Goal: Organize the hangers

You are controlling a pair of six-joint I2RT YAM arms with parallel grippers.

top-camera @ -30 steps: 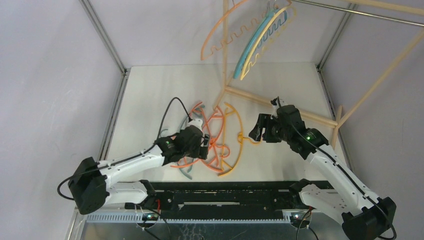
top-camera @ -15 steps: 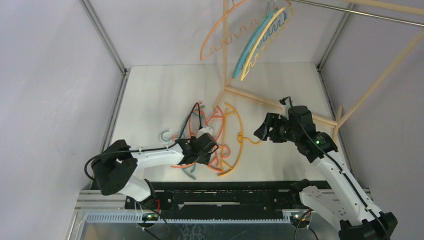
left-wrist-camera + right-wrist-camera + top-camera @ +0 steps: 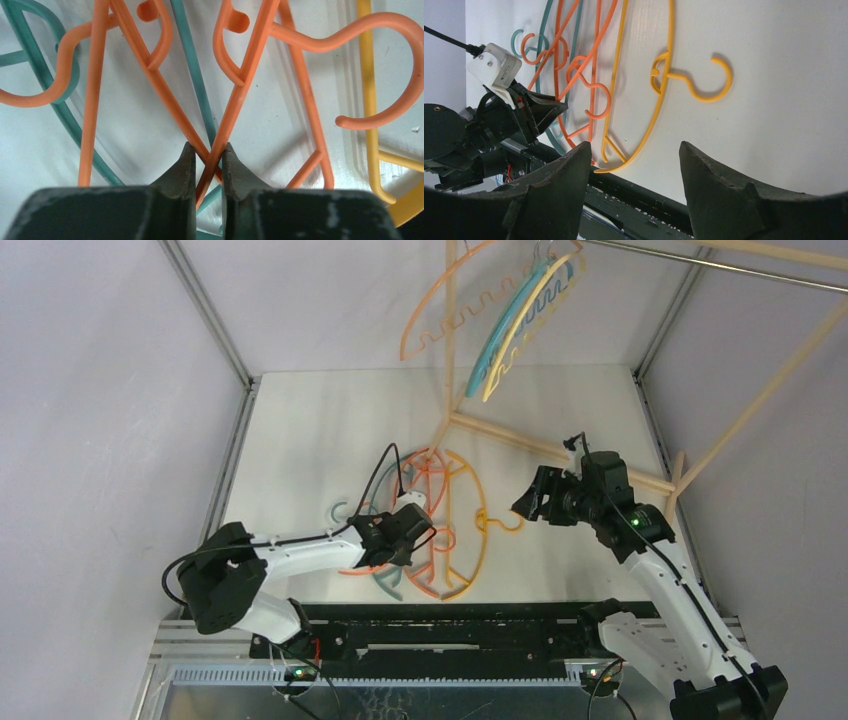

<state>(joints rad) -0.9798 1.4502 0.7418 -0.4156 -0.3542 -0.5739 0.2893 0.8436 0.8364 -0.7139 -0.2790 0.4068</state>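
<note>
A pile of hangers lies on the table: two orange ones (image 3: 432,502), a teal one (image 3: 385,585) beneath them and a yellow one (image 3: 483,540) on the right. My left gripper (image 3: 413,540) is shut on orange hanger bars (image 3: 240,95) where two of them cross, with the teal hanger (image 3: 192,75) underneath. My right gripper (image 3: 527,502) hangs open above the table, empty, just right of the yellow hanger's hook (image 3: 709,95). A peach hanger (image 3: 450,310), a teal-blue one (image 3: 500,335) and a yellow one (image 3: 522,330) hang from the rack.
The pale wooden rack poles (image 3: 560,450) cross the table behind the pile, and a metal rail (image 3: 700,260) runs at the top right. A black rail (image 3: 450,625) borders the near edge. Grey walls enclose the table.
My left gripper lowered onto the pile and shut on the crossed orange bars. The table hangers shifted a little. The right arm shifted slightly right, still open.
</note>
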